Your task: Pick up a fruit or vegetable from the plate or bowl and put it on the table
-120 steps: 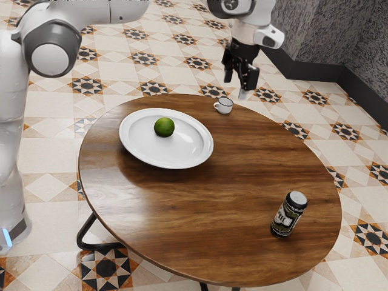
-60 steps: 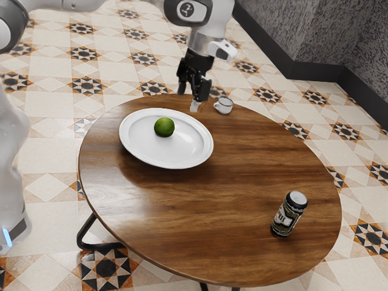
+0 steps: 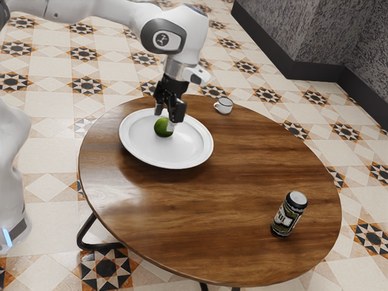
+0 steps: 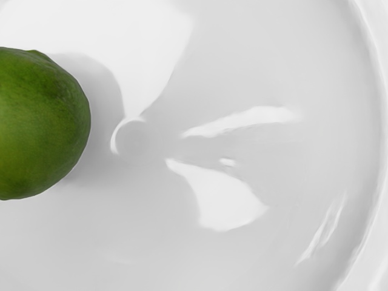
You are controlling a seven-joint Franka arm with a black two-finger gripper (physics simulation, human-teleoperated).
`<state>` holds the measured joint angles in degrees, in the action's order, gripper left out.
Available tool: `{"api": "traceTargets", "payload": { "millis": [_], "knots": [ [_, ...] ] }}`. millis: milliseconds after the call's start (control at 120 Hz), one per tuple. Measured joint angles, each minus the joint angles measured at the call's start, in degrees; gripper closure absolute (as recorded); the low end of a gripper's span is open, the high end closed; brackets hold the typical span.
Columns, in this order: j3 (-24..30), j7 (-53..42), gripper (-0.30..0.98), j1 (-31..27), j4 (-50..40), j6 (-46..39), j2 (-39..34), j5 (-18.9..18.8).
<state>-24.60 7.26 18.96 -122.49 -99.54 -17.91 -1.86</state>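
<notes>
One lime, on the plate, close by the jaws — spread apart.

Pincer comes in over the plate

From above the cup, upper right of the exterior view, it has moved left and down; its fingertip now hides the right edge of the green fruit.
</notes>
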Motion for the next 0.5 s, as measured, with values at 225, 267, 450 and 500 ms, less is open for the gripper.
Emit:
{"api": "traceTargets", "payload": {
  "millis": [225, 267, 450, 500],
  "knots": [
    [-0.6, 0.0, 0.0, 0.0, -3.2, -4.4, 0.2, -0.1],
    [-0.9, 0.0, 0.0, -0.1, -3.4, -4.8, 0.0, -0.1],
    [-3.7, -0.1, 0.0, -0.2, -3.3, -5.8, -0.1, -0.8],
    [-4.6, -0.1, 0.0, -0.2, -2.9, -6.0, 0.4, -1.0]
  ]
}}
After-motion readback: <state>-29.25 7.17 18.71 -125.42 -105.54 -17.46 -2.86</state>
